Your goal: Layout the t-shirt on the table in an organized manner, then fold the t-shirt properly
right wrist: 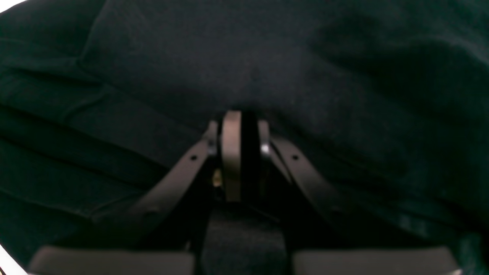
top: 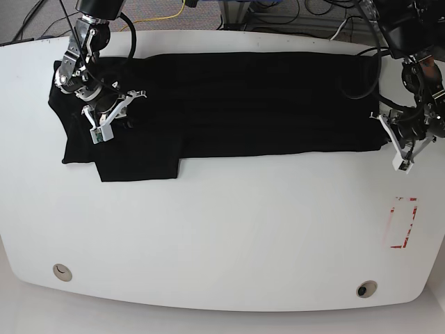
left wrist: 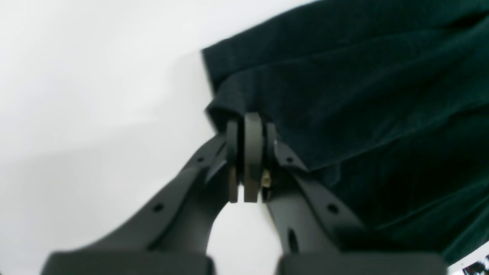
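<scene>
Plain black t-shirt (top: 236,104), reading dark teal-green in the left wrist view, no print showing. White bench (top: 222,229), with a red outlined rectangle (top: 402,223) at right of the base view and two grey round grommets (top: 62,272) along the bottom edge. Black arms with white jaw pieces; grey pads (left wrist: 253,152) between dark fingers in the wrist views.

Lab: white table (top: 222,229), cables (top: 292,17) behind.
</scene>
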You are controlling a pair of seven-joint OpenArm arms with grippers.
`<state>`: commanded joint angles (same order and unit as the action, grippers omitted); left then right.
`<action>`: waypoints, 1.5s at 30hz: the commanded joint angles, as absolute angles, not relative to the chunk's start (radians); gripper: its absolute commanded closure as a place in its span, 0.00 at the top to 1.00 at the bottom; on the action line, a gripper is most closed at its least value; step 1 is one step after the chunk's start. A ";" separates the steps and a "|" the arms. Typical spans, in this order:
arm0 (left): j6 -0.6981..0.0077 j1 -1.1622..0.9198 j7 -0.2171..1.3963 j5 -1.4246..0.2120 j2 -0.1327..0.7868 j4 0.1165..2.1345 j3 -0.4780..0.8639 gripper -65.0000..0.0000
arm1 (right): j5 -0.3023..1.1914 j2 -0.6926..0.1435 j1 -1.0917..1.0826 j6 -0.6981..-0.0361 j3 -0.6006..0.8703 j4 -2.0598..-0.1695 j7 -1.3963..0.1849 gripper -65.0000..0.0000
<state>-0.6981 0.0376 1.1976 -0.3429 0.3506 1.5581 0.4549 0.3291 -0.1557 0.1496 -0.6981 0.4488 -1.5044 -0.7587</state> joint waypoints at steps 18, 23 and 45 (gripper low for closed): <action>-0.698 -0.102 1.351 -0.343 0.343 1.785 0.521 0.00 | 0.329 -0.154 0.136 -0.698 0.449 -1.504 -0.762 0.09; -0.698 -0.139 1.353 -0.343 0.348 1.788 0.544 0.00 | 0.329 -0.154 0.133 -0.698 0.449 -1.504 -0.762 0.09; -0.698 -0.291 1.353 -0.343 0.351 1.788 0.539 0.35 | 0.329 -0.156 0.131 -0.698 0.449 -1.504 -0.762 0.09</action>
